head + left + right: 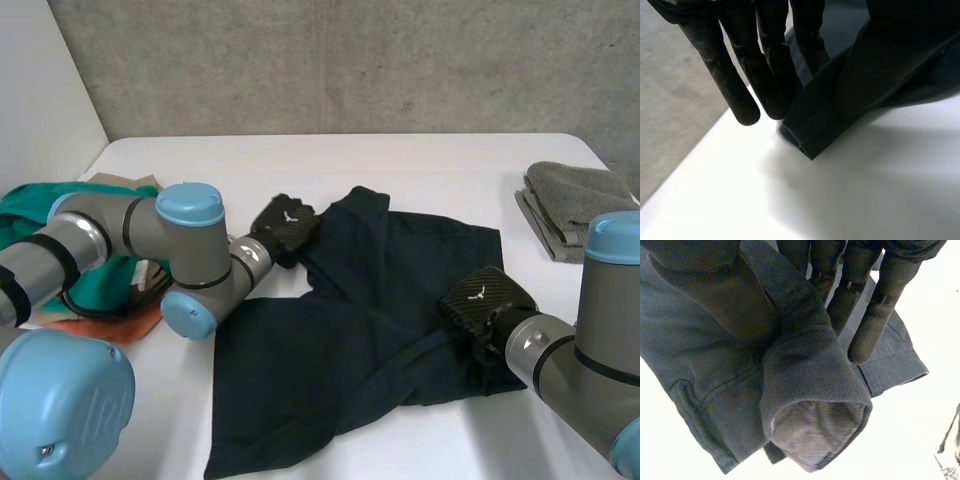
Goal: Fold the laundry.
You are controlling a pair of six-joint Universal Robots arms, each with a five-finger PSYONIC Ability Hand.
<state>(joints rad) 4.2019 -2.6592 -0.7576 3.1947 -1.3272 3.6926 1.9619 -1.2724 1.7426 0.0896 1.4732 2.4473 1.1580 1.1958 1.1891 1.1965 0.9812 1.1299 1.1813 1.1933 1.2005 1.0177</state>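
- The dark garment (350, 350) lies rumpled across the white table (400, 160) with both hands on it. The left hand (285, 222) is at a far hemmed corner and the right hand (485, 300) on the opposite side edge.
- The left hand's fingers (745, 95) are straight and close together. The hem corner hangs just beside their tips, clear of the table, so it looks pinched against the thumb in front of the cloth.
- The right hand's fingers (875, 325) and thumb pinch a thick rolled fold that bulges below the fingertips.
- To fold well, I would raise both holds evenly, pull the cloth taut between them and lay it over without dragging — well short of the grey towel (575, 205) beyond the right hand.
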